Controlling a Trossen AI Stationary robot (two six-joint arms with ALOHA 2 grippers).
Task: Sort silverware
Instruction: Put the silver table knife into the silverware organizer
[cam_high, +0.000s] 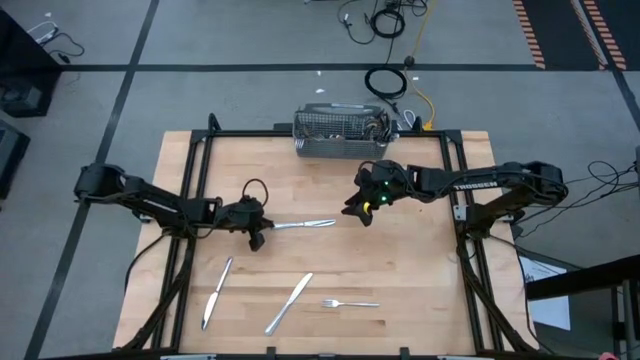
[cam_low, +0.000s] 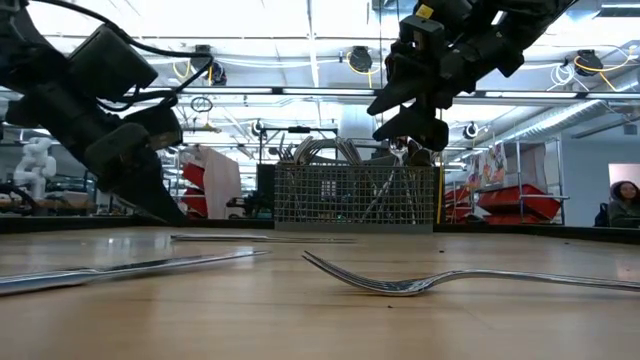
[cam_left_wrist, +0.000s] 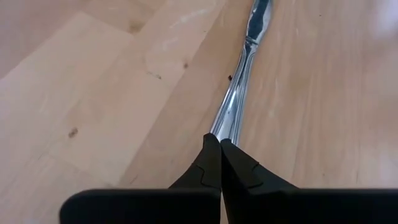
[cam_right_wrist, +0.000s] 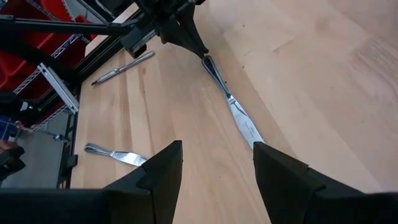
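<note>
Steel table knife (cam_high: 303, 225) lies flat on the wooden bench (cam_high: 420, 290), in front of the wire basket (cam_high: 340, 133). Left hand (cam_high: 256, 237) is closed, apparently pinching its handle tip. Right hand (cam_high: 361, 210) hovers open and empty above the blade. Thin, stiff, slippery and light; best gripped mid-handle.

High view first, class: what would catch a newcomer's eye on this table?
The left gripper, shut, pinches the handle of a shiny silver-coloured table knife lying mid-table on the pale wooden table. The right gripper hangs open above the table, near the knife's blade end. Behind stands a grey wire-mesh rectangular basket; two more knives and a silver fork lie along the near edge.
</note>
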